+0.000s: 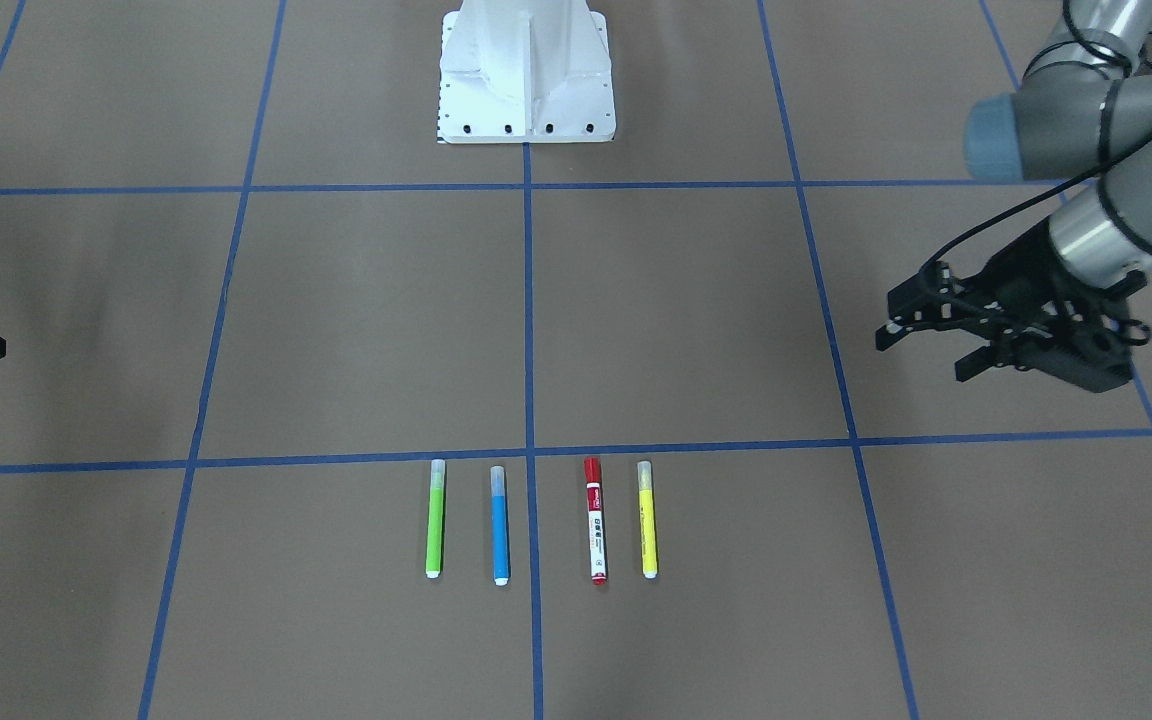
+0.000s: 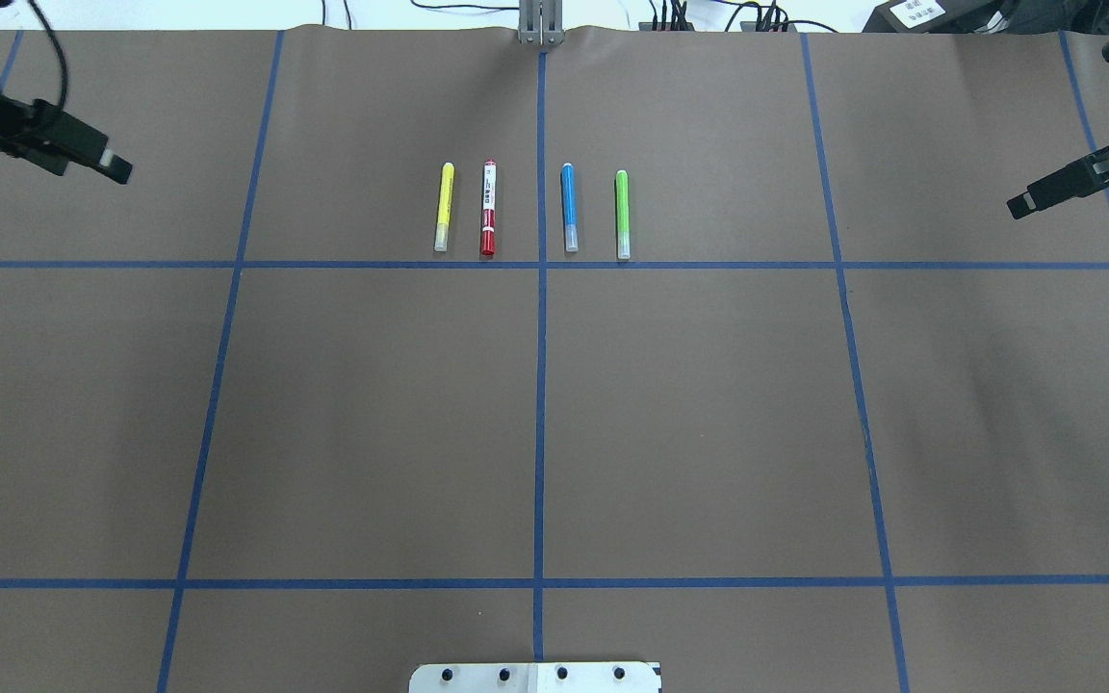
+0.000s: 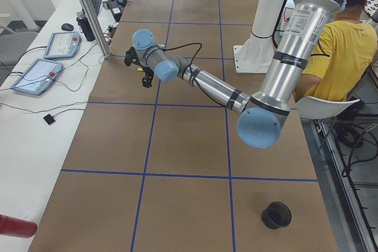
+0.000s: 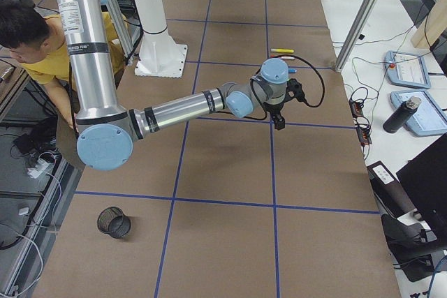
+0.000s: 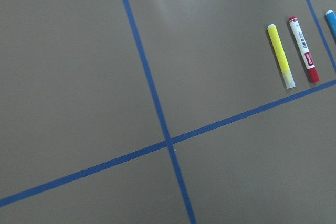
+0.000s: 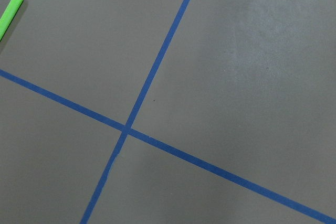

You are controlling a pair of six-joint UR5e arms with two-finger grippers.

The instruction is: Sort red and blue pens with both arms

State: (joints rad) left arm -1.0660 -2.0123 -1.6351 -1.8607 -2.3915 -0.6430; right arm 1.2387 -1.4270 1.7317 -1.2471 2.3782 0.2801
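The red pen (image 1: pixel 594 520) and blue pen (image 1: pixel 500 525) lie parallel on the desk (image 1: pixel 336 330), untouched; left jaws apart, well aside; right jaws: cannot tell whether apart.

The brown paper-covered table (image 2: pixel 372 414) is wearing a blue tape grid (image 2: pixel 541 385). A white-barrelled plastic marker (image 1: pixel 595 520) is showing a red cap, red end and printed label; a slim blue plastic highlighter (image 1: pixel 500 525) is carrying a translucent grey cap. A green-bodied highlighter (image 1: pixel 434 525) and a yellow-bodied highlighter (image 1: pixel 647 525) are showing pale caps.

Both arms (image 3: pixel 207 85) silver-grey tubes, pale blue joint caps (image 3: pixel 258 129) — black cable (image 1: pixel 998 222), white pedestal (image 1: pixel 526 70).
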